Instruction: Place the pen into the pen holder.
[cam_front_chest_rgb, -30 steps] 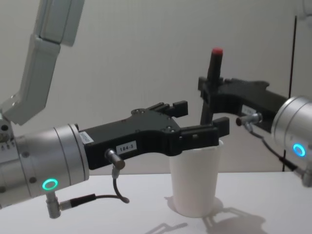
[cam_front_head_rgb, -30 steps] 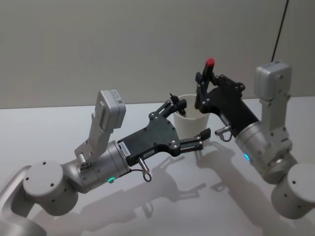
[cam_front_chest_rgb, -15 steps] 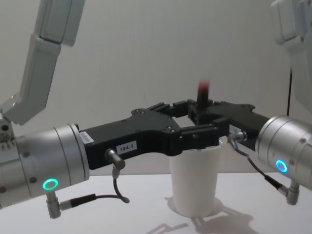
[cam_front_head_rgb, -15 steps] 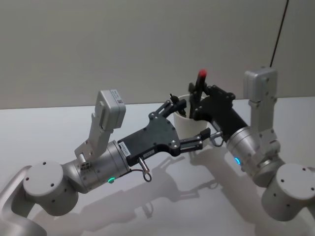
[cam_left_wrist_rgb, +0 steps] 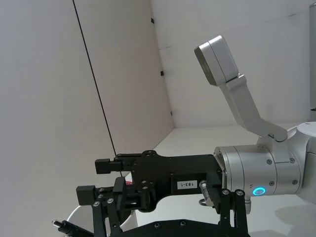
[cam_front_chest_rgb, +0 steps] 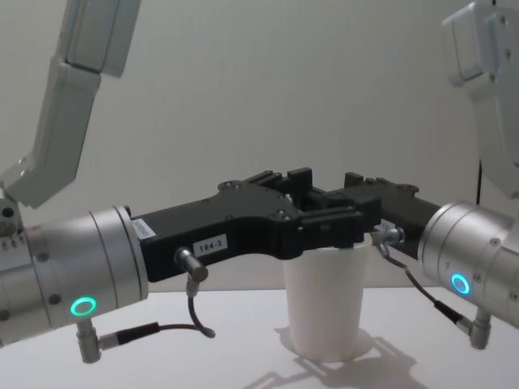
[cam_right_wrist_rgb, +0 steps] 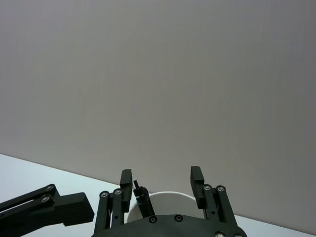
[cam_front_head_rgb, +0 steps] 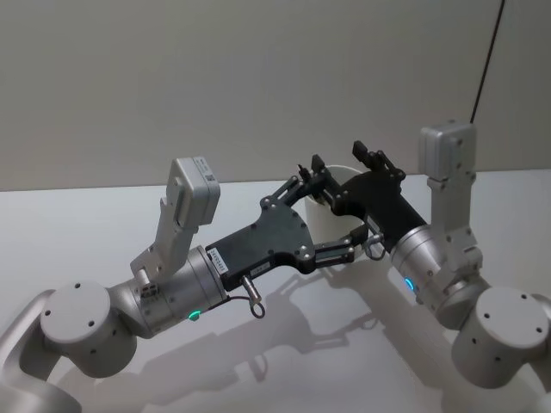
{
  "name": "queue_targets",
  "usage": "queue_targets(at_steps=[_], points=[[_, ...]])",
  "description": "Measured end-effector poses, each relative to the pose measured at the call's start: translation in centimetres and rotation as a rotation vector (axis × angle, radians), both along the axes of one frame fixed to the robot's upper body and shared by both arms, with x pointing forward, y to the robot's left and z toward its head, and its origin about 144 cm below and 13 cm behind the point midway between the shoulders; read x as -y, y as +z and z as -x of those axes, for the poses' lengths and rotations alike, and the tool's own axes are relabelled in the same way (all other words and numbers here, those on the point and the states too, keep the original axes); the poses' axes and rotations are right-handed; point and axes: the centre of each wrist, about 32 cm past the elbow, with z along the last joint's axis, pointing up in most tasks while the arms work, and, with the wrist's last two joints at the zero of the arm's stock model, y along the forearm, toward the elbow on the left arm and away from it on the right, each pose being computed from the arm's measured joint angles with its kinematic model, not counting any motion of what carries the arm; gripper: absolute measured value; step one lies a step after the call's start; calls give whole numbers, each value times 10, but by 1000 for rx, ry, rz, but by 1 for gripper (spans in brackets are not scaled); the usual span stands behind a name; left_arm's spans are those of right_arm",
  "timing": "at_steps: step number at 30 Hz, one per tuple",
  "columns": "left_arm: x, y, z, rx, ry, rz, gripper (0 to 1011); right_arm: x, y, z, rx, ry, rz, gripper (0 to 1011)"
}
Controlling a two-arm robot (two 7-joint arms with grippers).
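pen (cam_right_wrist_rgb: 140, 198) is down inside the pen holder (cam_front_chest_rgb: 327, 304), just its tip above the rim. right end effector (cam_right_wrist_rgb: 162, 183) over the mouth, fingers spread, holding nothing. left end effector (cam_front_chest_rgb: 336, 207) open around the rim. lift right straight up, don't clip the rim.

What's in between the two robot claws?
The pen holder, a white paper cup. In the chest view it stands on the table just under where the left gripper and right gripper meet.
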Motion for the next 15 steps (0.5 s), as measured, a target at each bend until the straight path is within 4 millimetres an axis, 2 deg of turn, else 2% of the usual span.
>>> queue_targets(at_steps=[3, 4, 5, 11, 15], points=[[0, 0, 0, 0, 0, 0, 1001, 0, 0, 0, -3, 0, 0, 755], [0, 0, 0, 0, 0, 0, 1001, 0, 0, 0, -3, 0, -1, 817], [0, 0, 0, 0, 0, 0, 1001, 0, 0, 0, -3, 0, -1, 817], [0, 0, 0, 0, 0, 0, 1001, 1, 1, 0, 5, 0, -9, 998], [0, 0, 0, 2, -2, 3, 1000, 3, 3, 1, 14, 1, -18, 1001]])
